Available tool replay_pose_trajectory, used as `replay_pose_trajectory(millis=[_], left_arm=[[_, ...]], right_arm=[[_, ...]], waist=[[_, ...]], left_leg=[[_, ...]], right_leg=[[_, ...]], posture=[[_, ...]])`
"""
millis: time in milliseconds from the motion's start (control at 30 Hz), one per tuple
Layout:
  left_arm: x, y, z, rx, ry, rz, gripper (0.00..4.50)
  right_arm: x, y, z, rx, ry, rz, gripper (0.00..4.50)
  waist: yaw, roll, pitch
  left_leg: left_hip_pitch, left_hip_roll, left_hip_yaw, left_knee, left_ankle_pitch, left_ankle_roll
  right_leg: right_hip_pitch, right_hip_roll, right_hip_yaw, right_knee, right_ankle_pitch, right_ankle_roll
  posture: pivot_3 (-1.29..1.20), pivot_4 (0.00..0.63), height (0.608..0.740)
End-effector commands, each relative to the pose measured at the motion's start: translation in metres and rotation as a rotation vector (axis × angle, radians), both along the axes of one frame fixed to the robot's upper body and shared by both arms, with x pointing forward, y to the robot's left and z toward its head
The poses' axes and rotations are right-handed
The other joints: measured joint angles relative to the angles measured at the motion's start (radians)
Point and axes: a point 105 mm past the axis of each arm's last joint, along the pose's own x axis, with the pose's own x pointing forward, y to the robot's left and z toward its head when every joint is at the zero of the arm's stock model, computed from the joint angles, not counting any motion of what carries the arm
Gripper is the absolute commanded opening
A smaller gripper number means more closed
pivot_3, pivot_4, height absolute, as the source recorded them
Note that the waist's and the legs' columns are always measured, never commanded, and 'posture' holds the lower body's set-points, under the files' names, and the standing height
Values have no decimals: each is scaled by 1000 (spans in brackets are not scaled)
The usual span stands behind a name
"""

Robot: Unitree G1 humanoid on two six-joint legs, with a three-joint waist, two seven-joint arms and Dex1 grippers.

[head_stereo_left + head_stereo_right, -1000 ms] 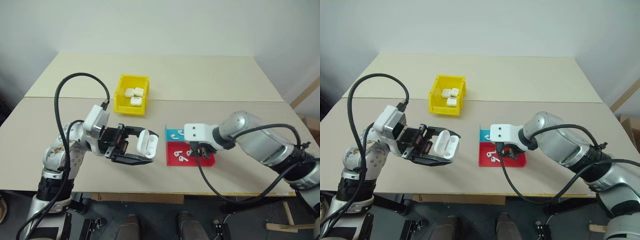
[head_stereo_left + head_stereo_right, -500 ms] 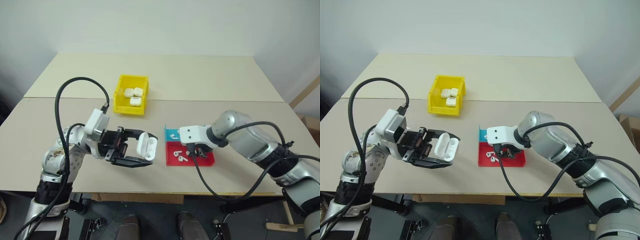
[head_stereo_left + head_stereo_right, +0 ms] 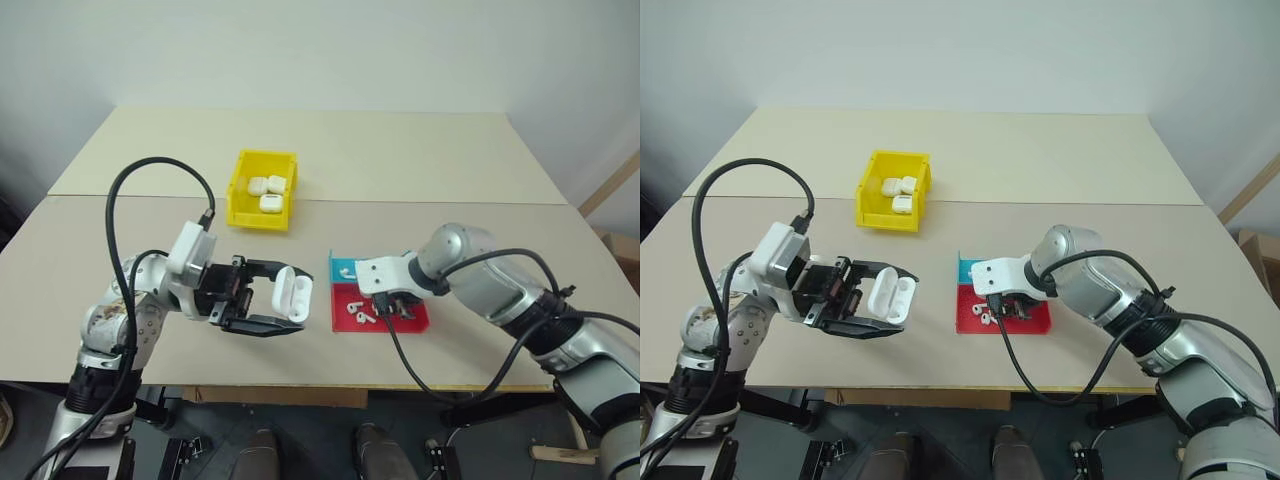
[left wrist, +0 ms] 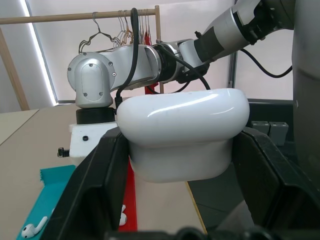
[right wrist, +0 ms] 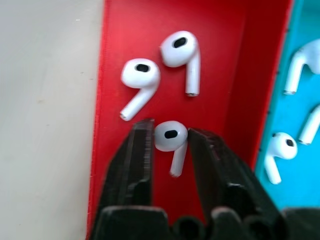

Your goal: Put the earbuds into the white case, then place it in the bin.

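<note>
Desk surface, pale and wide, carries everything: the yellow bin toward its far side, and a flat red and blue tray near the front edge. The bin already holds three closed white cases, so it seems to be the drop-off point for finished ones.

Between bin and tray, the left pincer reaches in level from the robot's left, clamped on the white case and holding it above the desk just beside the tray. In the head views the case looks open, its lid swung back, which would suit presenting it so an earbud can be dropped in.

Over the red half of the tray, the right pincer points steeply down. Its two black fingers stand narrow, bracketing one of the earbuds at its head; whether they are already pressing on it cannot be told. Two more earbuds lie loose just beyond it on the red floor, and others rest in the blue compartment. The step in hand appears to be picking this earbud for the waiting case.
</note>
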Motion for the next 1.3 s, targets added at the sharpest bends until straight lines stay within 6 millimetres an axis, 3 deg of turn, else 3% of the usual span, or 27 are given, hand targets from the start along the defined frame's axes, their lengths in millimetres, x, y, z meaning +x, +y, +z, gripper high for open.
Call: replay_pose_trajectory(millis=[33, 133, 267, 400, 467, 600, 733, 833, 1300], left_arm=[[-1, 2, 7, 1, -47, 3, 2791], [1, 1, 8, -1, -47, 0, 2791], [4, 1, 12, -25, -41, 1, 2791], [8, -1, 20, -43, -50, 3, 2791], [10, -4, 25, -67, -48, 0, 2791], [13, -8, 28, -95, -37, -12, 2791], [21, -11, 34, -126, 1, 12, 2791], [25, -13, 36, -128, 21, 30, 2791], [28, -14, 37, -107, 24, 19, 2791]], right_arm=[[2, 0, 5, 36, -13, -29, 641], [7, 1, 20, 109, -42, -87, 641], [4, 6, 63, 348, -23, -185, 641], [-11, 1, 121, 746, -4, -248, 641], [-23, 1, 154, 1030, -84, -155, 641], [-45, 5, 180, 1356, -37, -101, 641], [-73, 28, 177, 1426, 2, -8, 641], [-80, 40, 173, 1443, 7, 6, 641], [-67, 63, 147, 1344, -39, -41, 641]], waist=[[0, 0, 0], [0, 0, 0], [1, 0, 0], [3, 0, 0], [5, 0, 0], [2, 0, 0], [-1, 0, 0], [-4, 0, 0], [-3, 0, 0]], left_leg=[[0, 0, 0, 0, 0, 0], [0, 0, 0, 0, 0, 0], [-2, 0, 0, 0, 0, 0], [-2, 0, -1, -1, 0, 0], [-2, 0, -2, -2, 0, 0], [-1, -1, -2, -2, 0, 0], [-1, 0, -3, -2, 0, 0], [-1, 0, -3, -3, 0, 0], [-1, 0, -3, -3, 0, 0]], right_leg=[[0, 0, 0, 0, 0, 0], [0, 0, 0, 0, 0, 0], [-2, 0, 0, 0, 0, 0], [-1, 0, 0, 0, 0, 0], [0, 0, -1, -1, 0, 0], [1, 0, -2, -1, 0, 0], [-1, 0, -2, 2, 0, 0], [-1, 0, -1, 1, 0, 0], [-1, 0, -1, 0, 0, 0]], posture=[[0, 150, 740], [0, 150, 740], [0, 150, 740], [0, 150, 740], [0, 150, 740], [0, 150, 740], [0, 150, 740], [0, 150, 740], [0, 150, 740]])
